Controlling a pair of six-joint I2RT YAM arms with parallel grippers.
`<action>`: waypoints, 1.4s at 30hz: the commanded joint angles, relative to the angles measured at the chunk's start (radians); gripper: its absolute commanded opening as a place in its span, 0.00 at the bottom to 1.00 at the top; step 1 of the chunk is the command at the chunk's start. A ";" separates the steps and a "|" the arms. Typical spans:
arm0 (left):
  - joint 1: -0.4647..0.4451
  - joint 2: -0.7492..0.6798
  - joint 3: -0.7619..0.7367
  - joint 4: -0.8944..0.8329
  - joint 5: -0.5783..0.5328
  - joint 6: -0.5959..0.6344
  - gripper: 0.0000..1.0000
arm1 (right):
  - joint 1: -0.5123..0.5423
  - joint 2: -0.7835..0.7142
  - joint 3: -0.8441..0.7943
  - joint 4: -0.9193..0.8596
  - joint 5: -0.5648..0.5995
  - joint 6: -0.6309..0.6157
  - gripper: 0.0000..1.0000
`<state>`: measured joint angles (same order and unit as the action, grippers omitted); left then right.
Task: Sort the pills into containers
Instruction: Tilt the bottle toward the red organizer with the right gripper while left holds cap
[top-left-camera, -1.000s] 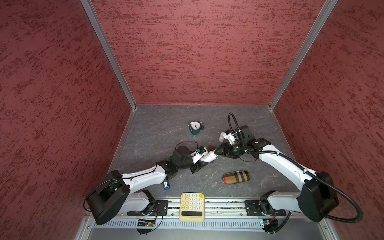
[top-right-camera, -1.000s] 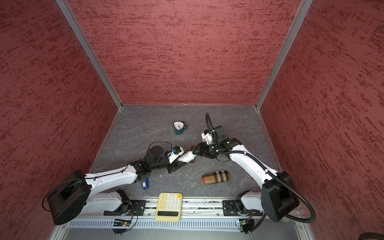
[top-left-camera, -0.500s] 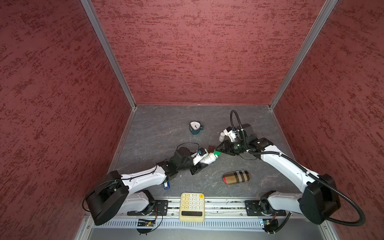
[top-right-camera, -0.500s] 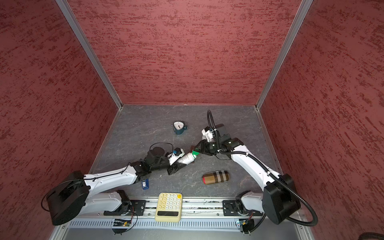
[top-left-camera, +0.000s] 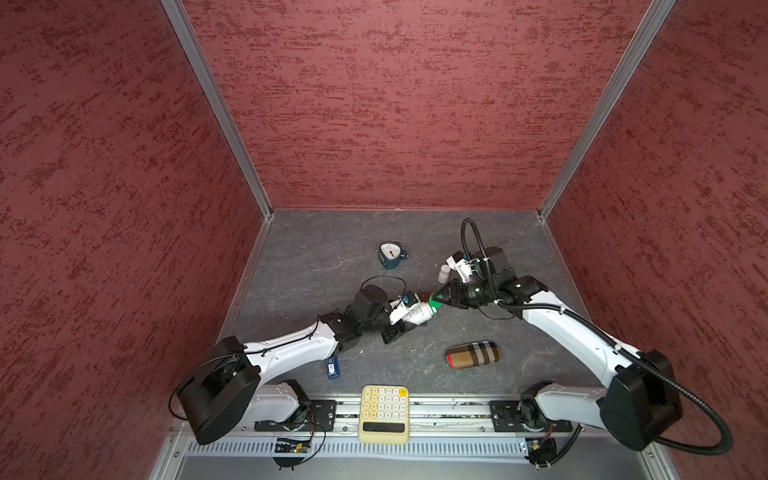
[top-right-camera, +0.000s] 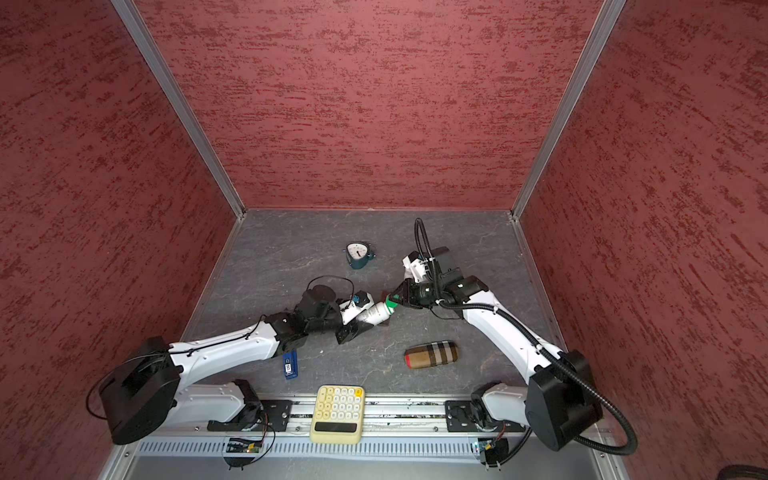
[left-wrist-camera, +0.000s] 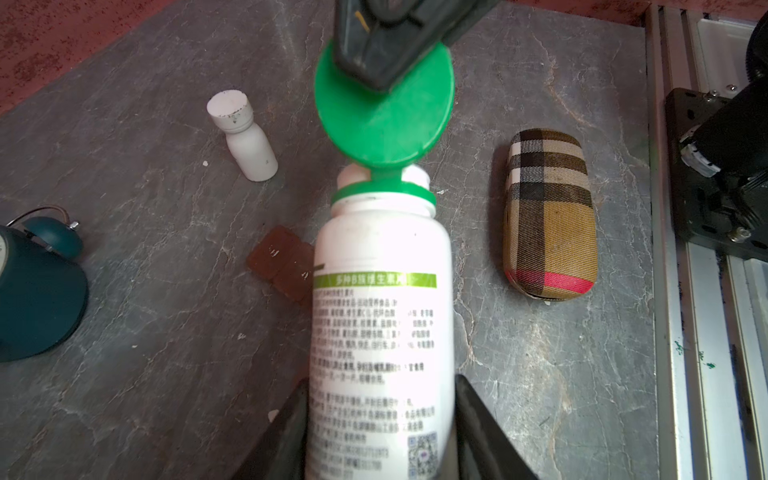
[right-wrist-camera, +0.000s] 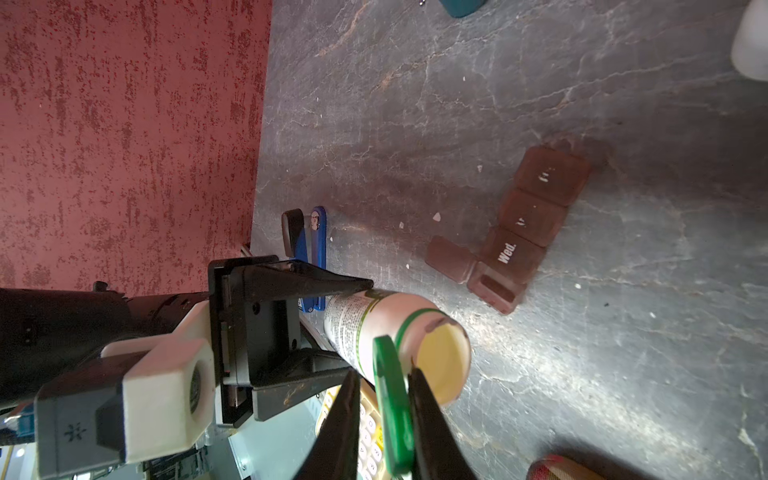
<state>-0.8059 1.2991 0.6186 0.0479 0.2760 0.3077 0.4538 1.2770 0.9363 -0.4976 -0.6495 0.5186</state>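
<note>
My left gripper (top-left-camera: 409, 318) (left-wrist-camera: 380, 390) is shut on the body of a white pill bottle (top-left-camera: 417, 312) (left-wrist-camera: 380, 324), held tilted just above the table. Its green flip lid (left-wrist-camera: 386, 120) (right-wrist-camera: 392, 399) stands swung open, and my right gripper (top-left-camera: 436, 300) (right-wrist-camera: 384, 374) is shut on that lid, one finger on each face. A cream-coloured disc (right-wrist-camera: 442, 365) fills the bottle's mouth; no pills show. The containers (right-wrist-camera: 528, 224) (left-wrist-camera: 282, 266), a dark-brown strip with white marks, lie on the table under the bottle's neck, with the end compartment (right-wrist-camera: 494, 289) open.
A small white bottle (top-left-camera: 444, 274) stands behind the right gripper. A teal clock (top-left-camera: 390, 254) sits further back. A tan plaid case (top-left-camera: 473, 354) lies at front right, a yellow calculator (top-left-camera: 384, 411) on the front rail, and a blue stick (top-left-camera: 332, 368) beside the left arm.
The right gripper's jaws have narrowed onto the green lid and risen slightly. The left arm and the bottle have stayed in place.
</note>
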 joint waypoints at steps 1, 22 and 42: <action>0.005 0.021 0.038 -0.063 0.022 0.025 0.00 | 0.002 -0.030 0.028 0.033 0.002 -0.028 0.21; 0.023 0.038 0.087 -0.226 -0.008 0.045 0.00 | 0.021 0.025 -0.020 0.094 0.004 -0.011 0.08; 0.053 0.056 0.151 -0.385 -0.037 0.101 0.00 | 0.058 0.088 -0.043 0.182 0.013 0.025 0.05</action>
<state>-0.7631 1.3426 0.7479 -0.3008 0.2485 0.3840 0.5034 1.3563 0.9020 -0.3771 -0.6327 0.5285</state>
